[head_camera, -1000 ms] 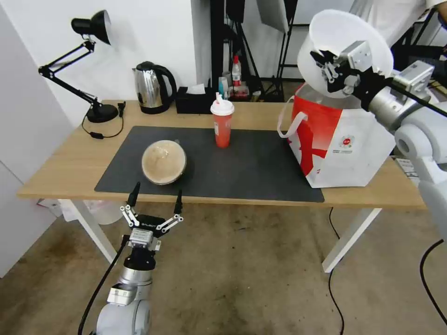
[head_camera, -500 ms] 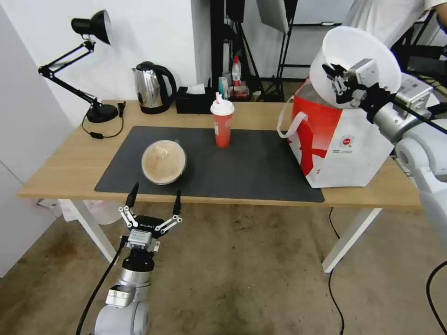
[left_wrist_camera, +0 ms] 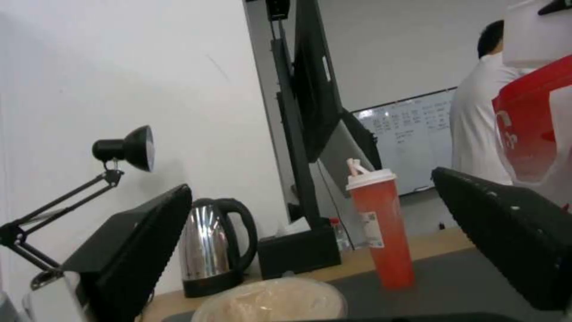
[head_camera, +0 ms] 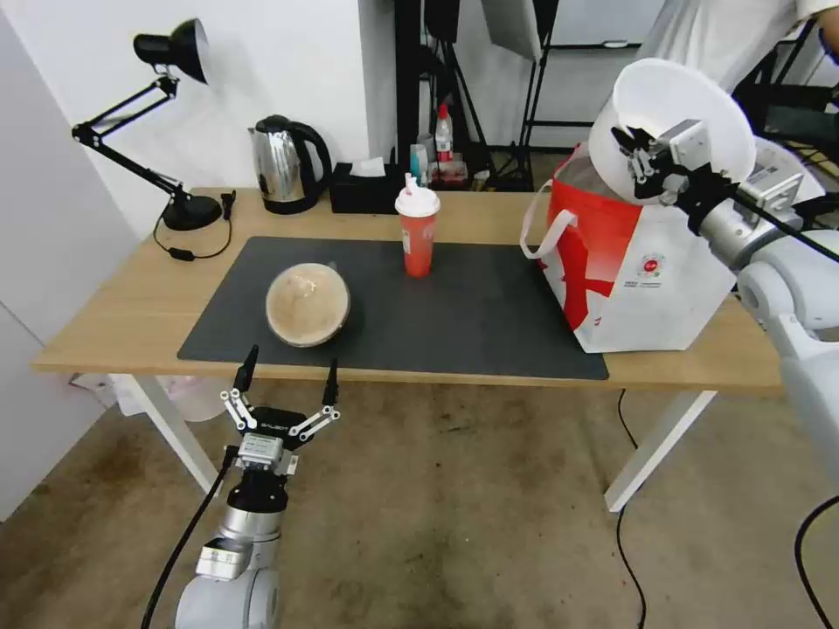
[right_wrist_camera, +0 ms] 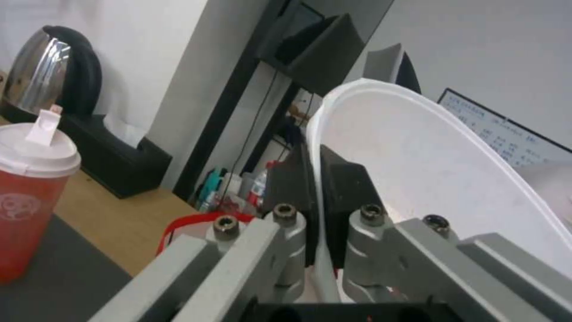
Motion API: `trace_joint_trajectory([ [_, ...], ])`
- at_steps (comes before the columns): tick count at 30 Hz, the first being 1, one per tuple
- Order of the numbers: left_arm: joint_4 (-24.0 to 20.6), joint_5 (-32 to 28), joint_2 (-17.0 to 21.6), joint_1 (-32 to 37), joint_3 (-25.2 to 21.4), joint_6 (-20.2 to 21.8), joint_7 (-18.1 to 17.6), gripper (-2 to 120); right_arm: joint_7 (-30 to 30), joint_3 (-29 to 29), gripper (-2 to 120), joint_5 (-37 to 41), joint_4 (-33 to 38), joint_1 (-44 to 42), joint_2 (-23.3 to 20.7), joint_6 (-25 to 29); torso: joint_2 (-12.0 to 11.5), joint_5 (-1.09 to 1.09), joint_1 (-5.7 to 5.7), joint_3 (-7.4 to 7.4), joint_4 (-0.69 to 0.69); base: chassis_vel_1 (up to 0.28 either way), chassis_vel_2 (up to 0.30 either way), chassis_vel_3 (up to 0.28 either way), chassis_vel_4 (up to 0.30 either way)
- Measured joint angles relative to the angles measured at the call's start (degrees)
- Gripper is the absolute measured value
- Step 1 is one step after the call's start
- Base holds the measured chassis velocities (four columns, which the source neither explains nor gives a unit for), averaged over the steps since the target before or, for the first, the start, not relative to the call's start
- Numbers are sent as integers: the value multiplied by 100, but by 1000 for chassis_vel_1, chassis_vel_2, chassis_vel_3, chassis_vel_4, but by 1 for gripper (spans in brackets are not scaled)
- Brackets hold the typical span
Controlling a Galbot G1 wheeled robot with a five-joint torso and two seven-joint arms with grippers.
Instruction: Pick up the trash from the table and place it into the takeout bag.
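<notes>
My right gripper (head_camera: pixel 642 162) is shut on the rim of a white plastic bowl (head_camera: pixel 677 96), held tilted just above the open mouth of the takeout bag (head_camera: pixel 638 262) at the table's right end. In the right wrist view the fingers (right_wrist_camera: pixel 286 179) pinch the bowl's wall (right_wrist_camera: pixel 441 165) from both sides. A red drink cup (head_camera: pixel 418 236) with a white lid stands upright at the back of the dark mat (head_camera: pixel 472 314). A round clear-lidded bowl of tan food (head_camera: pixel 308 304) sits on the mat's left part. My left gripper (head_camera: pixel 286 377) hangs open before the table's front edge, below that bowl.
A steel kettle (head_camera: pixel 284 166), a black tissue box (head_camera: pixel 363 188) and a black desk lamp (head_camera: pixel 175 52) line the back of the light-wood table (head_camera: pixel 131 306). White table legs (head_camera: pixel 660 445) and a cable run below. A person in white stands behind the bag.
My right gripper has come down and slightly right with the white bowl, closer to the bag's mouth. The left gripper has barely shifted.
</notes>
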Motion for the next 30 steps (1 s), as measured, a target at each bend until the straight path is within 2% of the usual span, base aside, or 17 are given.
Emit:
trace_joint_trajectory([
  [12,10,1,0,1,-10,-28,0,100,86,-25,0,-82,-105,3,48,34,0,0,0,0,0,0,0,0,0],
  [16,10,1,1,-22,-8,-19,0,100,307,-54,20,-85,-77,-29,37,-42,0,0,0,0,0,0,0,0,0],
  [18,10,1,1,-24,-8,-16,0,100,327,-54,23,-70,-52,-35,33,-110,0,0,0,0,0,0,0,0,0],
  [20,10,1,1,-24,-7,-12,0,100,389,-57,35,-47,-13,-49,30,-210,0,0,0,0,0,0,0,0,0],
  [22,10,1,1,-24,-7,-11,0,100,397,-57,36,-45,-9,-51,29,-218,0,0,0,0,0,0,0,0,0],
  [24,10,1,1,-23,-7,-9,0,100,414,-58,48,-43,-6,-52,30,-231,0,0,0,0,0,0,0,0,0],
  [26,9,1,1,-23,-8,-9,0,100,414,-58,51,-43,-6,-52,30,-232,0,0,0,0,0,0,0,0,0],
  [29,3,1,2,-23,-11,-7,-1,100,419,-60,67,-45,-7,-52,30,-233,0,0,0,0,0,0,0,0,0],
  [30,3,1,2,-23,-11,-7,-1,100,419,-60,67,-45,-7,-52,30,-233,0,0,0,0,0,0,0,0,0],
])
